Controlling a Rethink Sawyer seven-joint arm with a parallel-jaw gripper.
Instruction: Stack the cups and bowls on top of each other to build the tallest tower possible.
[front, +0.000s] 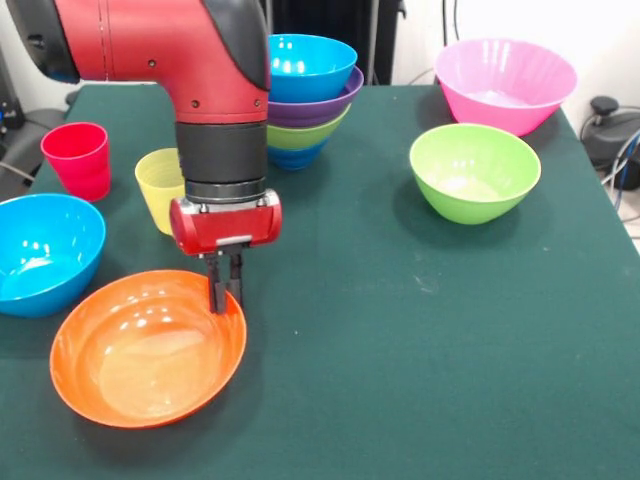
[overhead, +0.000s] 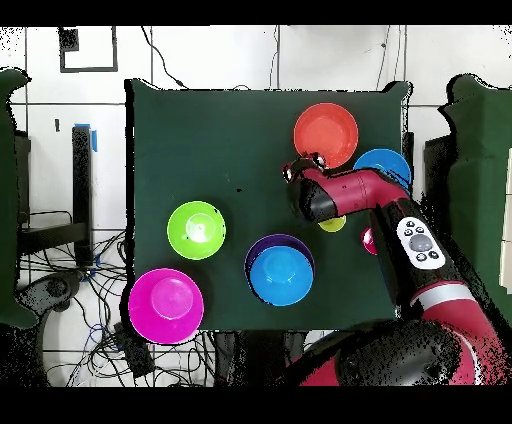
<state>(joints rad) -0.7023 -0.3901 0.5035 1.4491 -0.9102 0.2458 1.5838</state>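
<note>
The claw (front: 226, 292) hangs at the far rim of the orange bowl (front: 147, 350), its two dark fingers pressed close together, and they pinch the rim. On the green worktop (front: 400, 330), the tower (front: 308, 100) stands behind the arm, light blue on top, then purple, lime green and dark blue. A red cup (front: 79, 158) and yellow cup (front: 160, 187) stand beside a loose light blue bowl (front: 42, 252). A lime green bowl (front: 474, 171) and big pink bowl (front: 505, 84) sit apart.
</note>
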